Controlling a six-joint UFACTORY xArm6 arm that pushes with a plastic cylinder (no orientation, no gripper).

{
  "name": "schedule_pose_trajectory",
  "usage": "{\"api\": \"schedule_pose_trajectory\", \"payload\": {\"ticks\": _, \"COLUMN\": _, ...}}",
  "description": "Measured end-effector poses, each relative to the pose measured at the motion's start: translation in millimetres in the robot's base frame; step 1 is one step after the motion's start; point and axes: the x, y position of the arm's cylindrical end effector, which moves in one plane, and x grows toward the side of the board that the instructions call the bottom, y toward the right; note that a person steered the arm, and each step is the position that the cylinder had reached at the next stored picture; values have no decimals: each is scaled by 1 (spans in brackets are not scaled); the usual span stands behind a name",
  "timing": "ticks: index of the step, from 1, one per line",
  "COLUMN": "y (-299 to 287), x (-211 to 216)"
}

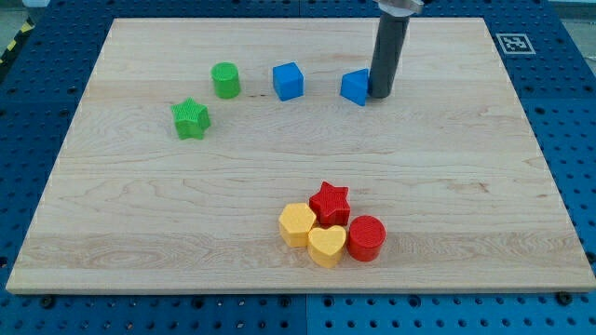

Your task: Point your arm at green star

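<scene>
Pale wooden board [298, 186] fills most of the view, lying on a blue perforated table [577, 112]; a small black-and-white marker [513, 43] sits at the board's far right corner.

Eight blocks lie on the board. Two are green: a green star [191, 119] at the far left, and a green cylinder [225, 80] just beyond it and to its right, apart from it. Two are blue: a blue cube [289, 81] right of the cylinder, and a second blue block [356, 87] further right, its shape hard to make out because the rod covers its right edge. Two are red and two yellow, all packed together near the front, right of centre: a red star [329, 201], a red cylinder [366, 237], a yellow heart [327, 246] and a yellow hexagon-like block [298, 224], each touching its neighbours.

My tip [382, 94] rests on the board against the right side of the second blue block, well apart from the green star, which lies far to the left. The rod has no jaws and holds nothing. Its upper part is cut off by the view's top.
</scene>
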Motion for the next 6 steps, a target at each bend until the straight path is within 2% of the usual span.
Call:
{"api": "schedule_pose_trajectory", "payload": {"ticks": 2, "y": 7, "x": 0}}
{"api": "schedule_pose_trajectory", "payload": {"ticks": 3, "y": 37, "x": 23}}
{"api": "schedule_pose_trajectory", "payload": {"ticks": 4, "y": 27, "x": 62}}
{"api": "schedule_pose_trajectory", "payload": {"ticks": 6, "y": -77, "x": 100}}
